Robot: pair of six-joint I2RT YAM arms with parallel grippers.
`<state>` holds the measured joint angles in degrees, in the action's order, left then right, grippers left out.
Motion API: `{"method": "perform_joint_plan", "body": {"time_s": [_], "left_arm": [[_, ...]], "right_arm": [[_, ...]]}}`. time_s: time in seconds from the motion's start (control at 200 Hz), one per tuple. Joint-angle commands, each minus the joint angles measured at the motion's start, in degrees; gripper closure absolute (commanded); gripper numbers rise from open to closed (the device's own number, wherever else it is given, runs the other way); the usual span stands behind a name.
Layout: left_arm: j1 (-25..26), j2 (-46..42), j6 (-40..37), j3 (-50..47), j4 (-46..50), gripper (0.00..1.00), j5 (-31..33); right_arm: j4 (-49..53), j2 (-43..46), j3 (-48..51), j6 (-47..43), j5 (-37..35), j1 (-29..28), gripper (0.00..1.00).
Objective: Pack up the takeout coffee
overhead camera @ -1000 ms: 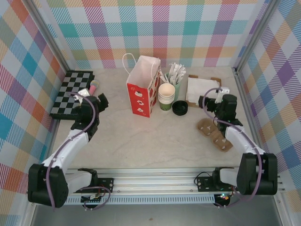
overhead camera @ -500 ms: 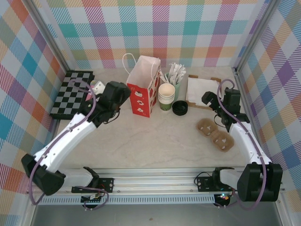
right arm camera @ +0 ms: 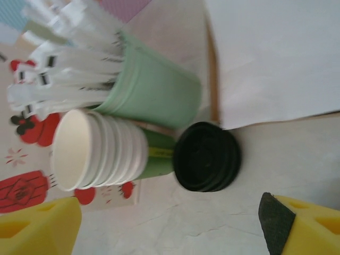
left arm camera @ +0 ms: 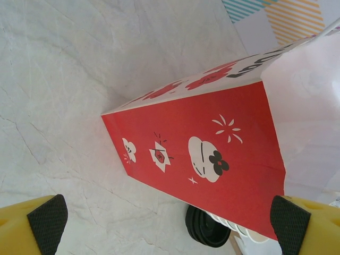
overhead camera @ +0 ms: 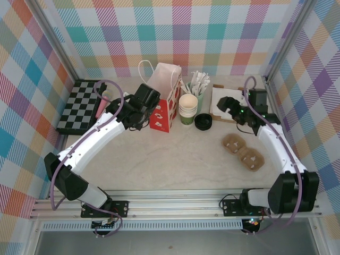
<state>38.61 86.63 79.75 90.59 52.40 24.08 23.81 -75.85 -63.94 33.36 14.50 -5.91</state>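
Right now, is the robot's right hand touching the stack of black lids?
Apart. The right wrist view shows bare table between the stack of black lids and both fingers of the right gripper.

You are counting one paper bag (overhead camera: 159, 109); right of it, one stack of black lids, one cup stack (overhead camera: 187, 106), two cardboard pieces (overhead camera: 232, 141).

No legible txt; black lettering on paper bag (left arm camera: 202, 154) unreadable.
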Motion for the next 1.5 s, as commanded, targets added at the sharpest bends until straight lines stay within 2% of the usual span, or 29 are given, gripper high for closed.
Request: {"method": "perform_joint_plan", "body": {"time_s": [0.0, 0.195, 0.26, 0.36, 0.53, 0.705, 0.785, 0.85, 1.025, 1.42, 1.495], "left_arm": [[0.6, 0.4, -0.2, 0.8, 0.3, 0.00, 0.5], [0.6, -1.2, -6.8, -1.6, -4.8, 0.00, 0.5], [0.6, -1.9, -9.0, -2.8, -6.4, 0.00, 0.8], [0.6, -2.9, -12.5, -4.4, -8.8, 0.00, 0.6], [0.6, -3.7, -22.5, -5.6, -14.3, 0.00, -3.5], [0.9, -3.2, -35.1, -5.7, -20.1, 0.00, -13.5], [1.7, -3.5, -44.1, -9.5, -29.2, 0.00, -23.8], [2.3, -2.9, -48.7, -10.6, -31.6, 0.00, -30.3], [3.9, -0.7, -55.7, -11.4, -32.1, 0.00, -35.8], [2.9, 6.5, -59.3, -12.5, -33.2, 0.00, -25.5], [2.0, 7.4, -61.1, -12.4, -33.3, 0.00, -23.9]], "right_arm": [[5.2, -5.3, -7.3, -2.2, -1.2, -5.3, 0.15], [11.1, -16.1, -19.6, -3.4, -8.1, -12.0, 0.30], [13.1, -19.1, -23.1, -4.1, -10.3, -13.4, 0.33], [15.7, -23.3, -27.5, -4.7, -11.7, -14.6, 0.41], [17.4, -28.3, -32.1, -6.5, -12.2, -15.5, 0.55], [20.0, -31.4, -36.4, -8.3, -13.6, -16.7, 0.68], [20.8, -32.3, -37.5, -8.8, -15.1, -17.4, 0.72], [20.8, -32.6, -38.0, -9.1, -15.0, -17.6, 0.75], [21.4, -33.0, -38.7, -9.7, -15.5, -17.6, 0.82], [20.7, -29.1, -38.6, -12.3, -19.8, -17.8, 0.99], [20.0, -27.9, -38.1, -12.2, -20.7, -17.8, 1.00]]}}
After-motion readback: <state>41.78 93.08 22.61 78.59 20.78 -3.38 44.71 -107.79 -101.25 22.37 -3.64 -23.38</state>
